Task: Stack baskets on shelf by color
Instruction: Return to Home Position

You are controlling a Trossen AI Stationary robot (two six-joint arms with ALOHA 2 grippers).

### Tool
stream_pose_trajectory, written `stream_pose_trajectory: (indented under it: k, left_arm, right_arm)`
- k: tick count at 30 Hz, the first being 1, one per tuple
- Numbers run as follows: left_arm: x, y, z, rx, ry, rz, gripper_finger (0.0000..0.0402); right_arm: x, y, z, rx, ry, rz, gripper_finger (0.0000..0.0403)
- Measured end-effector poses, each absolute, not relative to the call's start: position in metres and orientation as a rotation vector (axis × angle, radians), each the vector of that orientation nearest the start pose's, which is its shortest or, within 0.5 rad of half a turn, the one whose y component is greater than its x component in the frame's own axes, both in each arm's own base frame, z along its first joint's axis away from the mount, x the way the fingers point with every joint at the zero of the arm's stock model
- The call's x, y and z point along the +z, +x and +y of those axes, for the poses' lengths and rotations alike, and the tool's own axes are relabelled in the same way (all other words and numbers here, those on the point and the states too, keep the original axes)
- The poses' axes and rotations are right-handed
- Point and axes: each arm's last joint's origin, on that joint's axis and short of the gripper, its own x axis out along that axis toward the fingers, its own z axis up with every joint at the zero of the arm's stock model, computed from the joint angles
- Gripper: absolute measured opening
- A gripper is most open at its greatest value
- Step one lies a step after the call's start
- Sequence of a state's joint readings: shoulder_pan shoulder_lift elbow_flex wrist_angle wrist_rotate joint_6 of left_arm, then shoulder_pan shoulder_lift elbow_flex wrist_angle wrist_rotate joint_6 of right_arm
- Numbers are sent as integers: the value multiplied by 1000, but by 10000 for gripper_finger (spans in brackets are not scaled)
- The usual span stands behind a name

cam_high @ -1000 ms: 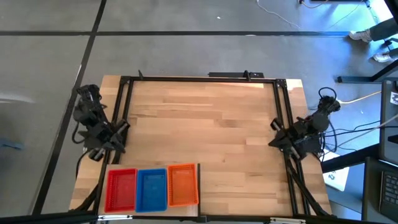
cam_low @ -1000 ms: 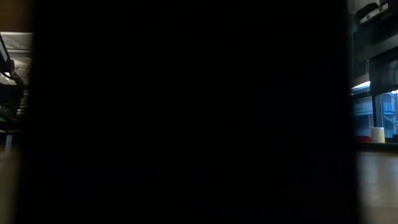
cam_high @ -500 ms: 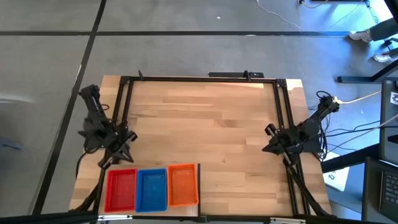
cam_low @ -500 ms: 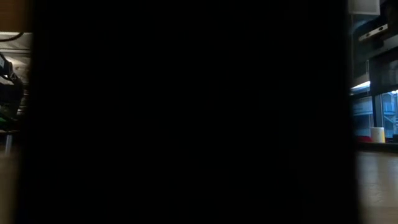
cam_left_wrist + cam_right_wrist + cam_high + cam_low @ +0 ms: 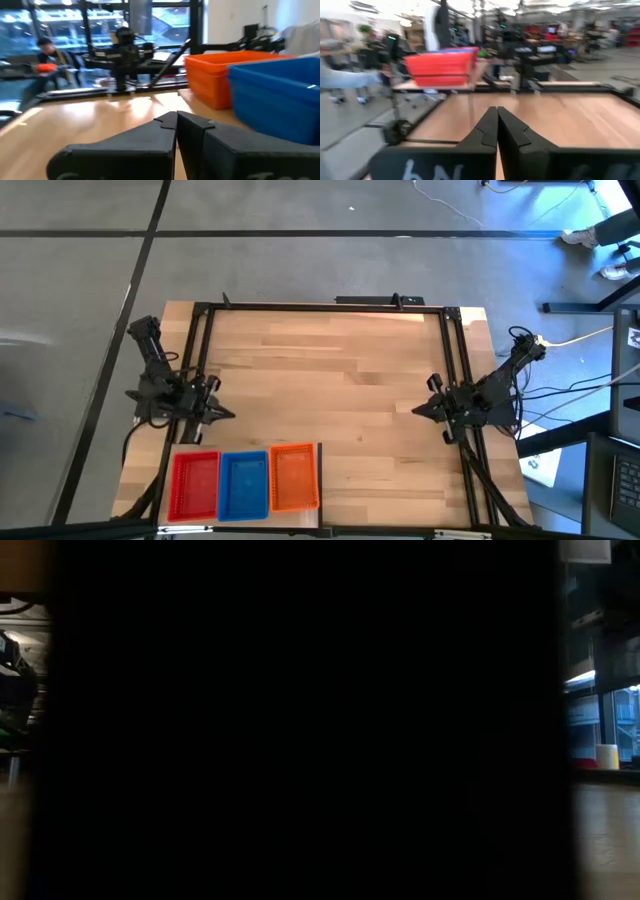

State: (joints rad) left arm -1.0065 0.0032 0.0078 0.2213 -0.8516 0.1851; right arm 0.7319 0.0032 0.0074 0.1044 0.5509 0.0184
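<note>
Three stacks of baskets stand side by side on the pale shelf [image 5: 319, 472] at the table's near edge: red [image 5: 195, 485], blue [image 5: 243, 483] and orange [image 5: 294, 477]. My left gripper [image 5: 228, 414] is shut and points level toward the table's middle, just beyond the red stack. The left wrist view shows its shut fingers [image 5: 176, 120] with the orange stack [image 5: 220, 75] and blue stack [image 5: 280, 95] beside them. My right gripper [image 5: 415, 410] is shut at the right rail and points toward the middle. In its wrist view [image 5: 496, 117] the red stack [image 5: 440, 67] sits across the table.
A black frame [image 5: 320, 307] runs around the striped wooden tabletop [image 5: 330, 380]. Something dark fills nearly the whole low view [image 5: 300, 720]. A person [image 5: 45, 60] sits in the room beyond the table. A sleeve [image 5: 345, 80] shows at the table's side.
Both arms have sunk and unfolded. My left gripper has swung from pointing toward the near edge to pointing level at the table's middle. My right gripper has likewise come down and reached a little toward the middle. Both stayed shut. The baskets have not moved.
</note>
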Motion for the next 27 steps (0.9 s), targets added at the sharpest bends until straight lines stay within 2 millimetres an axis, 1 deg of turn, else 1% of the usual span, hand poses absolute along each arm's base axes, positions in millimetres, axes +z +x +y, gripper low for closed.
stream_pose_trajectory:
  k: [4, 8, 10, 17, 20, 27]
  left_arm:
    - [184, 64, -58, -49, 67, -134, 6]
    - [184, 64, -55, 52, 67, -110, 7]
    - [183, 64, -54, 73, 69, -103, 7]
    - [183, 64, -54, 75, 83, -102, 2]
    - [183, 64, -54, 75, 89, -102, 1]
    - [183, 65, -55, 71, 117, -98, 13]
  right_arm:
    - [173, 80, 48, 72, 66, -62, 0]
    - [173, 80, 45, -17, 29, -59, 0]
    - [172, 80, 44, -46, 16, -56, 0]
    - [172, 80, 44, -48, -37, -53, 0]
    - [172, 80, 44, -48, -28, -54, 0]
    - [172, 80, 44, -46, -31, -55, 0]
